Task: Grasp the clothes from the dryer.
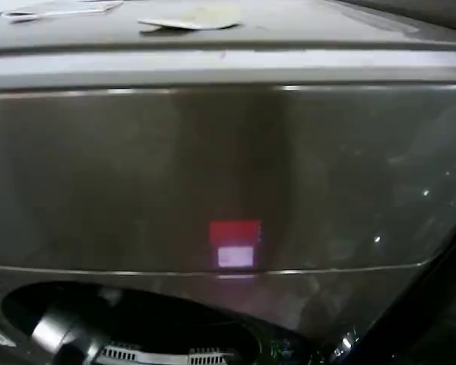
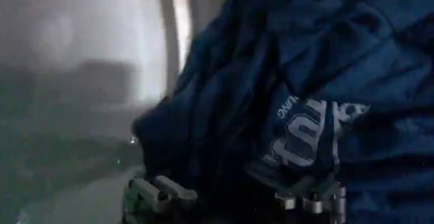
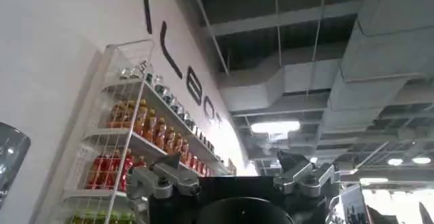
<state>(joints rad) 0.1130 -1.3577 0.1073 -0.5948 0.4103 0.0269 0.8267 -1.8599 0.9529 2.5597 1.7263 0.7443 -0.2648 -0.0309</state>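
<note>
Left hand (image 2: pixel 234 198) inside the dryer (image 1: pixel 228 175), against the clothes (image 2: pixel 305 76).
The head view shows the dryer's bronze-grey front with its red-and-white sticker (image 1: pixel 235 243) above the dark porthole (image 1: pixel 137 323). In the left wrist view, the navy clothes lie heaped in the drum, and the left hand's fingers (image 2: pixel 159 193) stand apart with fabric between them, not clamped. The right hand (image 3: pixel 234 178) is raised toward the ceiling, fingers apart and holding nothing, near a shelf of bottles (image 3: pixel 142 127).

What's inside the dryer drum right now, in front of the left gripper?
A crumpled lump of navy clothes with pale printed lettering lies in the dryer, close before the open left gripper. The fabric hides whatever lies beneath or behind it; beside it, bare grey drum wall.
</note>
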